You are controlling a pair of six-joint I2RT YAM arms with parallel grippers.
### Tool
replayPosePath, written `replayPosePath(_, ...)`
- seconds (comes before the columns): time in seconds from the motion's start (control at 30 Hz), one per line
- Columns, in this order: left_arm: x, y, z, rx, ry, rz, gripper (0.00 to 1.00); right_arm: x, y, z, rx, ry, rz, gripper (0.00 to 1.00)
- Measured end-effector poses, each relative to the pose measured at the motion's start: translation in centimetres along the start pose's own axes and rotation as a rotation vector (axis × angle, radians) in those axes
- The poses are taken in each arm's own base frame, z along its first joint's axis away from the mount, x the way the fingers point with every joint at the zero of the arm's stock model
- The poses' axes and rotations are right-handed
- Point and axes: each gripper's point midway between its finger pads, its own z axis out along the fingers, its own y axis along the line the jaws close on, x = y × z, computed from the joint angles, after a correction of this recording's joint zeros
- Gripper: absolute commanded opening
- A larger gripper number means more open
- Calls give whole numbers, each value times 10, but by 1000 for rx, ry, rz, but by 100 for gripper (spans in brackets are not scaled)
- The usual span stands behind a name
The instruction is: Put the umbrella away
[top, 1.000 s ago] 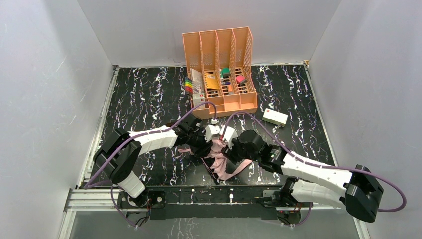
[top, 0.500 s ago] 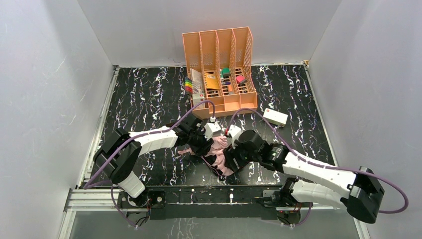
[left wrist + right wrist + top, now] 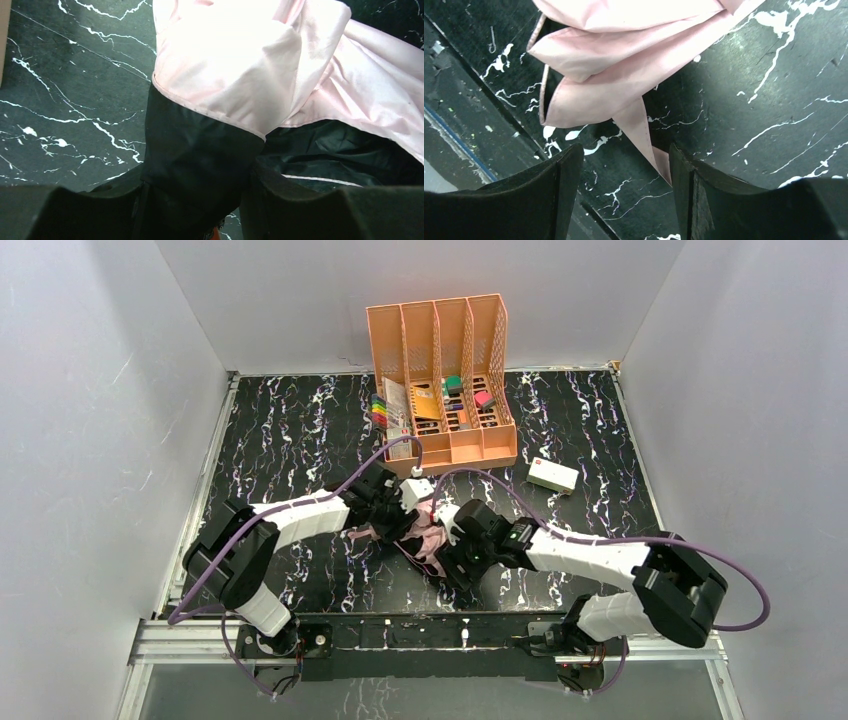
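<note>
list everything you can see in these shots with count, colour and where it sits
umbrella: one, pale pink and black, crumpled at the table's near middle, between the two arms
desk organiser: one, orange, far middle of the table
small items: several, mixed colours, inside the desk organiser; exact count unclear
box: one, white, on the table right of the desk organiser
table: one, black with white veining
cables: two, purple, one along each arm
left arm: one, white and black, jaws shut on the umbrella's black fabric
right arm: one, white and black, jaws open, the tip of the pink strap lying loose between them
</note>
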Motion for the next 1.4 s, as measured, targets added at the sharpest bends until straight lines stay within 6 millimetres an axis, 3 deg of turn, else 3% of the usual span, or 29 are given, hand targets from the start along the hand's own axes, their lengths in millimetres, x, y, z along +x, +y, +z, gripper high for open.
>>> replayPosePath(0.2,1,5,-1,-11,0,16,0,-2,-8,7,3,9,-4,52)
replayPosePath(0.53,3,18,-3,-45,0,-4,1,-3,-3,8,-33,11,45,0)
replayPosePath(0.77,3,23,-3,-53,0,-31,0,-3,22,4,-158,-7,147,0)
replayPosePath(1.0,3,21,-2,-46,-1,-65,0,-7,33,-5,-202,-72,254,0)
replayPosePath(1.23,2,16,-1,-32,-1,-82,0,10,42,0,-256,-44,372,0)
replayPosePath(1.4,2,15,-1,-31,0,-79,0,-1,59,-7,-348,-50,388,0)
